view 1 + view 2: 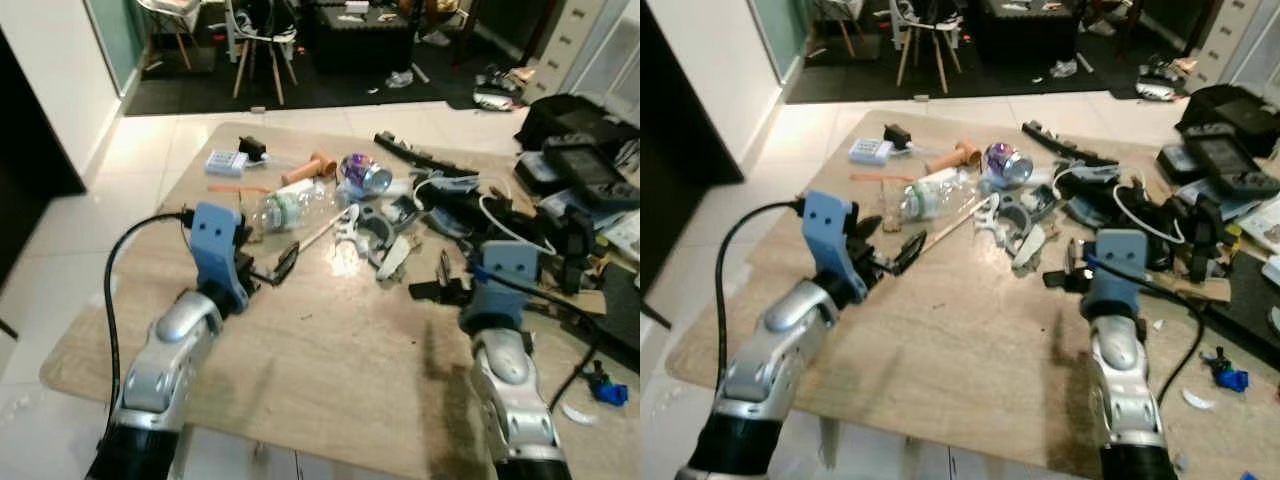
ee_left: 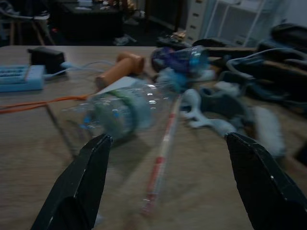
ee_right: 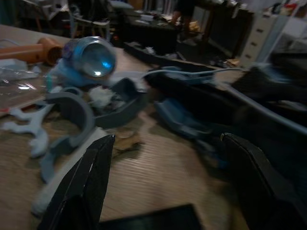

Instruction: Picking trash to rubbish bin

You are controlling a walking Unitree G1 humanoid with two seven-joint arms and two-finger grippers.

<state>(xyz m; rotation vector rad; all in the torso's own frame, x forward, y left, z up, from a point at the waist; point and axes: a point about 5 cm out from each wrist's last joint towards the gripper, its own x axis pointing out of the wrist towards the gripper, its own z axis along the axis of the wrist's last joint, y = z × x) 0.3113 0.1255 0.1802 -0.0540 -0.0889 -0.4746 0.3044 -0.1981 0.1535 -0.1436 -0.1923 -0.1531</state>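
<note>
My light wood desk (image 1: 330, 370) on pale tiles, dark room beyond, left claw (image 2: 168, 179) released before clear crushed plastic bottle (image 2: 122, 110), right claw (image 3: 165, 184) released near shiny purple can (image 3: 88, 57).

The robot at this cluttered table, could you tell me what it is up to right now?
It is clearing trash from the table. The left end effector is open and aimed at a clear plastic bottle lying on its side, not yet touching it. The right end effector is open too, facing the grey parts and a purple can. Nothing is held.
</note>
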